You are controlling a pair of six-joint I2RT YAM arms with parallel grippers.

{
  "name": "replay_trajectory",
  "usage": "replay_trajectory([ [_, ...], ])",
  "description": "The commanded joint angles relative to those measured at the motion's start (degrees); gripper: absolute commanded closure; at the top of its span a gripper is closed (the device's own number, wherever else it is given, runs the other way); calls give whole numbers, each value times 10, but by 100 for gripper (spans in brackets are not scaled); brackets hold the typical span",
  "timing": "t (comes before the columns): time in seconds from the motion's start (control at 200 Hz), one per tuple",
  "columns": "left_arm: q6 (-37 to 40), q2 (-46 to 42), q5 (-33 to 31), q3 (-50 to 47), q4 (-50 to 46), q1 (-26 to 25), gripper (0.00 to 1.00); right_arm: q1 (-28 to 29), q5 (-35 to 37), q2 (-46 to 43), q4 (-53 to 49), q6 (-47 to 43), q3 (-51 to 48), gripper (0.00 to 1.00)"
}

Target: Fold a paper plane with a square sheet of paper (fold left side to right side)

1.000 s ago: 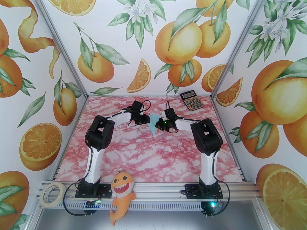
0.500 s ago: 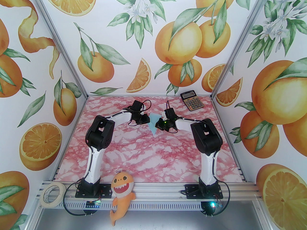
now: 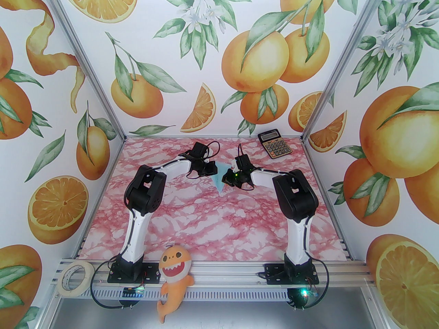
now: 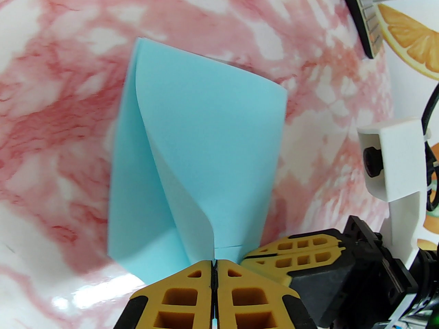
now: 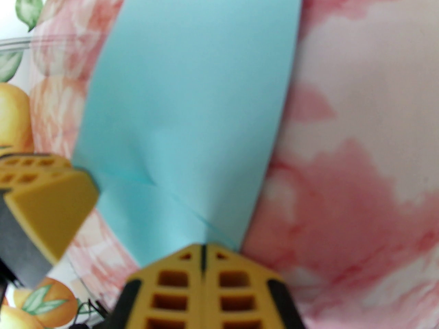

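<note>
The table (image 3: 205, 224) is slick pink marble, so nothing but a gripper's pressure would keep a thin sheet from sliding on it. The calculator (image 3: 275, 144) lies well apart at 1 o'clock, out of the way.

The paper (image 4: 212, 132) sits just past the table's centre toward 12 o'clock, between the 2 grippers. 1 layer lies flat and 1 flap curls up off it in a loose roll, with no sharp crease yet.

The left gripper (image 4: 213, 264), at the paper's 9 o'clock side, has its jaws pressed together on the edge of that lifted flap. The bite looks shallow, right at the margin. The right gripper (image 5: 203, 247), at 3 o'clock, also has its jaws together, tips at the paper's near edge. I cannot tell whether it pinches the sheet or only pins it down.

Likely trouble, biggest first:
1. The sheet could pivot or skate under the right tips as the flap travels toward 3 o'clock, so the edges land askew.
2. The flap could slip from so thin a hold and spring back.
3. The 2 grippers are just beside each other, and a sweep across may knock them together.
4. Faint wrinkles fan out from the right tips, and more pull there might tear or crumple the paper.
</note>
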Motion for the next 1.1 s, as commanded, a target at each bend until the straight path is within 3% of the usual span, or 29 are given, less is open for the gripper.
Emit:
replay_trajectory([
  [0.0,-3,17,13,27,7,-9,91,-1,20,25,-23,-9,-4,98],
  [1.096,-36,50,25,65,38,-20,99,-8,8,0,16,2,-23,95],
])
